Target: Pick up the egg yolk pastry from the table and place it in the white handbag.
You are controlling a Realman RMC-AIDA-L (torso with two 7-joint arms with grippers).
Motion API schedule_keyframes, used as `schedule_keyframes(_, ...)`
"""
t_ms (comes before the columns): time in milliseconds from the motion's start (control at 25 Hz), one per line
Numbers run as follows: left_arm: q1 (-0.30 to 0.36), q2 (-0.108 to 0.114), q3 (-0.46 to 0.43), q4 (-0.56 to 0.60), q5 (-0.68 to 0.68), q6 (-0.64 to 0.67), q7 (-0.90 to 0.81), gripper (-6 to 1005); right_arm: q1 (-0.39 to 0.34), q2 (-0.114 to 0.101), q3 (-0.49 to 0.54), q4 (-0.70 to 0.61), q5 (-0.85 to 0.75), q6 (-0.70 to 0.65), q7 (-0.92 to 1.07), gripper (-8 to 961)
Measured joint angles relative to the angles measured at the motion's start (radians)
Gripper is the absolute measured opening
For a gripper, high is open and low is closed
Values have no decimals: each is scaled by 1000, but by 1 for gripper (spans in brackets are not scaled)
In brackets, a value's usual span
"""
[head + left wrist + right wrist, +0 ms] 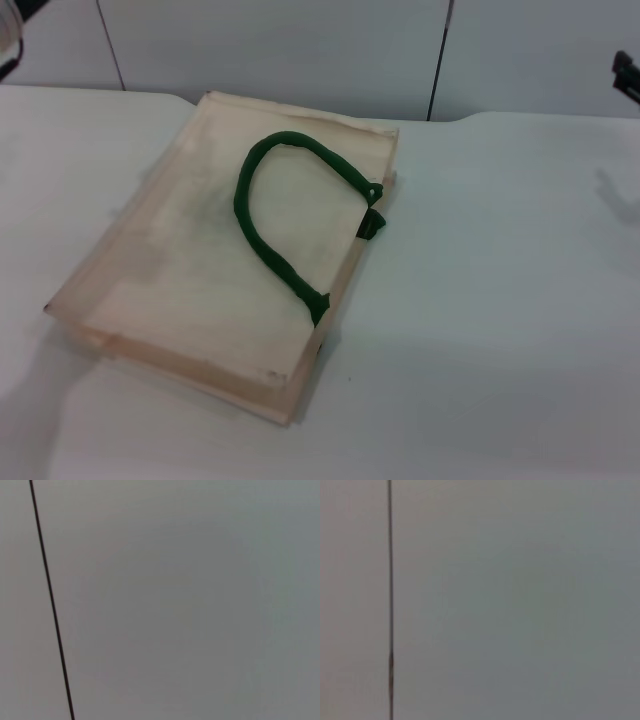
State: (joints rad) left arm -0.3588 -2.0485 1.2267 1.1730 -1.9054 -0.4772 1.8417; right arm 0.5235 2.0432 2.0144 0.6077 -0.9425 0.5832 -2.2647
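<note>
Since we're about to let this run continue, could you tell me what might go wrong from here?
The egg yolk pastry shows in no view, so a pick has no visible target. The white handbag lies flat on the table with its green handle resting across the top and no gaping mouth visible, so dropping anything inside looks hard. Both wrist views show only blank wall, giving no close guidance.

Head view angled down on table (500, 300), both wrist views facing wall panels (175, 600), all sharing the grey panels

Grey panel (190, 600) with dark seam (50, 600)
</note>
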Motion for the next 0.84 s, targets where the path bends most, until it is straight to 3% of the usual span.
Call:
schedule_keyframes(360, -22, 1, 62, -109, -143, 24, 133, 385, 7, -1, -222, -3, 213, -134, -210, 789)
schedule_keyframes(600, -30, 1, 77, -155, -201, 20, 230, 377, -5, 0, -308, -12, 439, -133, -382, 789)
schedule_keyframes(840, -32, 4, 89, -160, -216, 15, 243, 372, -6, -4, -320, -16, 489, -138, -421, 789)
